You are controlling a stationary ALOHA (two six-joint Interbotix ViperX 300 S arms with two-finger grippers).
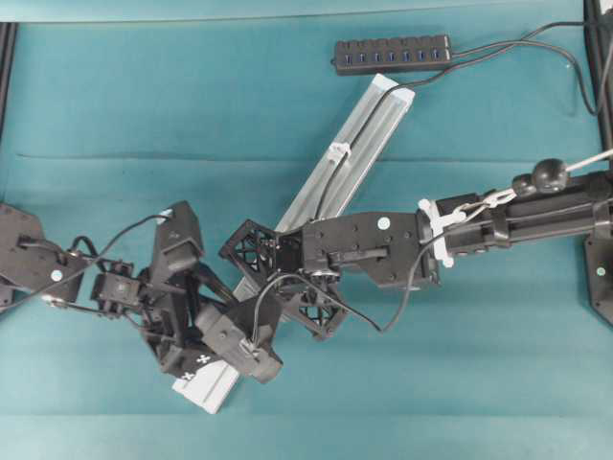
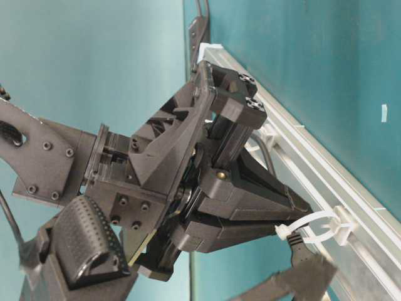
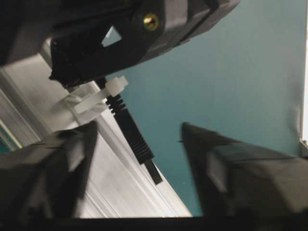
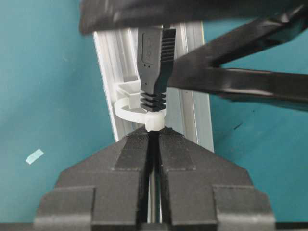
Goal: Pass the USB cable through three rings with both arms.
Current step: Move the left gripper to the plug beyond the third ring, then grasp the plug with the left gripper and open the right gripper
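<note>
Teal cloth tabletop (image 1: 115,96) with a long silver aluminium rail (image 1: 378,125) lying diagonally, two black arms meeting over it.

On the right wrist view, the right gripper (image 4: 153,137) is clamped on the dark grey USB cable (image 4: 153,57) just behind its ribbed plug, which pokes through a white translucent plastic ring (image 4: 130,113). Beyond it, the left gripper (image 3: 139,132) brackets the plug, fingers apart, not touching.

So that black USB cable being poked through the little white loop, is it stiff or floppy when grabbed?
Probably both. The USB cable curves loosely from the hub along the rail, so the cord looks floppy. Its moulded plug stands straight beyond the ring, so the end likely stays rigid. The right gripper pinches it just behind.
</note>
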